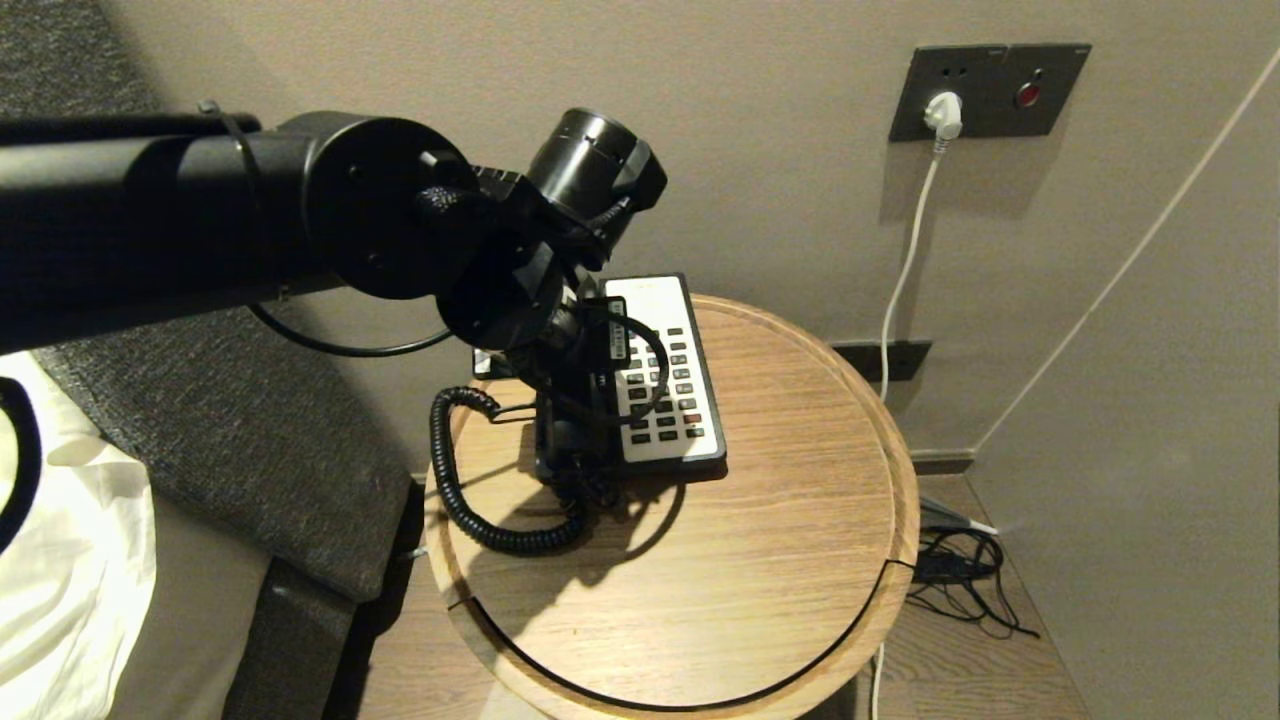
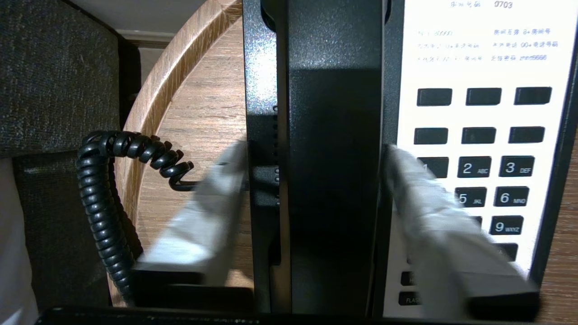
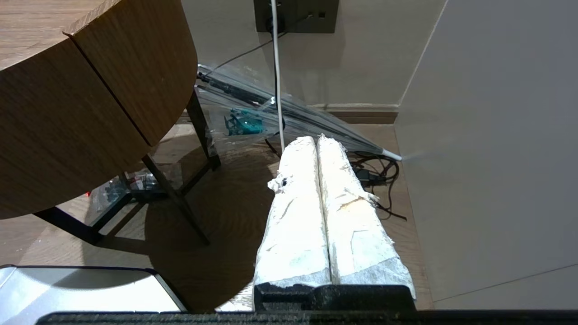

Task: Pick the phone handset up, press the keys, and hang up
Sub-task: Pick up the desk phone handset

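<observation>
My left claw (image 2: 314, 158) straddles the handset (image 2: 332, 135) on the phone, fingers not yet clamped; an off-centre squeeze could drag the base (image 2: 483, 67) across the worktop (image 1: 700, 560).

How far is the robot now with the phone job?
Early stage. Done: the left hand has reached the handset, one finger on each side. In hand: gripping it; it lies on the phone base. Left: lifting, pressing keys, hanging up. The right hand hangs shut beside the table.
</observation>
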